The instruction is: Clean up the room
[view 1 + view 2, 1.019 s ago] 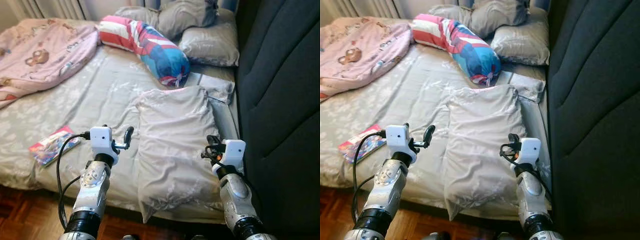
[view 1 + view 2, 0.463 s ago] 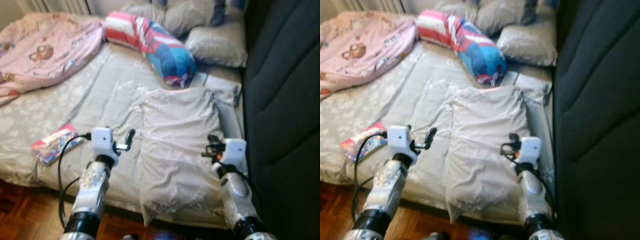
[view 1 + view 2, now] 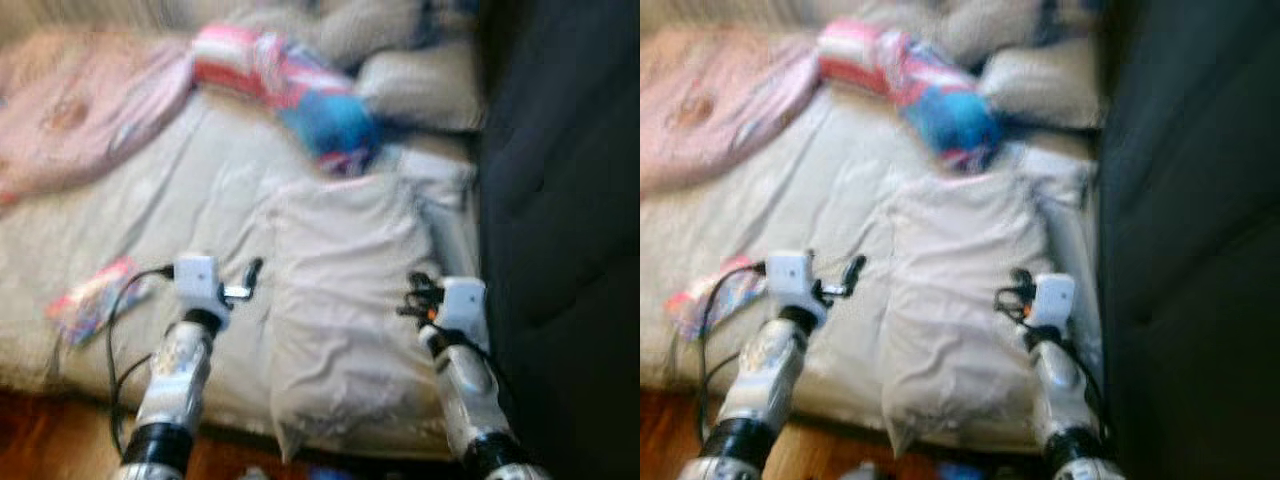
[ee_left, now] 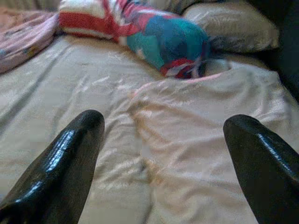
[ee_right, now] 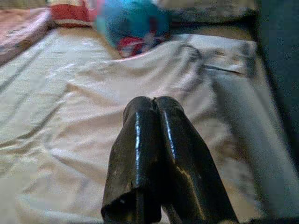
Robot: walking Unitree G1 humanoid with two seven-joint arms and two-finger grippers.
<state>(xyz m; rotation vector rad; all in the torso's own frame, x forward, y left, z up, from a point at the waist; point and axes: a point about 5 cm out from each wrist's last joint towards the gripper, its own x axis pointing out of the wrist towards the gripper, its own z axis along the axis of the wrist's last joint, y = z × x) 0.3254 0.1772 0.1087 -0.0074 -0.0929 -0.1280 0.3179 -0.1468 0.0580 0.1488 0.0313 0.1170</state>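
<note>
A blurred head-camera picture looks down on an unmade bed (image 3: 190, 200) covered in a pale grey sheet. At ten o'clock a pink printed blanket (image 3: 80, 110) lies bunched against the far edge. Low at nine o'clock, a colourful book (image 3: 88, 300) rests flat near the bed's front edge, just beside the left arm's cable.

The left gripper (image 4: 161, 140) hovers above the sheet at about seven o'clock, its two black fingers (image 4: 70, 158) spread wide apart with nothing between them.

At the centre, a large pale pillow (image 3: 345, 290) lies flat, its lower end hanging over the front edge of the mattress, between the two arms. At twelve o'clock a red, white and blue bolster cushion (image 3: 300, 95) lies slanted, its blue end touching the pillow's top edge. Grey pillows (image 3: 420, 85) sit behind it at one o'clock.

The right gripper (image 5: 156, 154) hangs over the pillow's right side at five o'clock, its fingers pressed together, holding nothing. A dark upholstered panel (image 3: 560, 220) rises at three o'clock.
</note>
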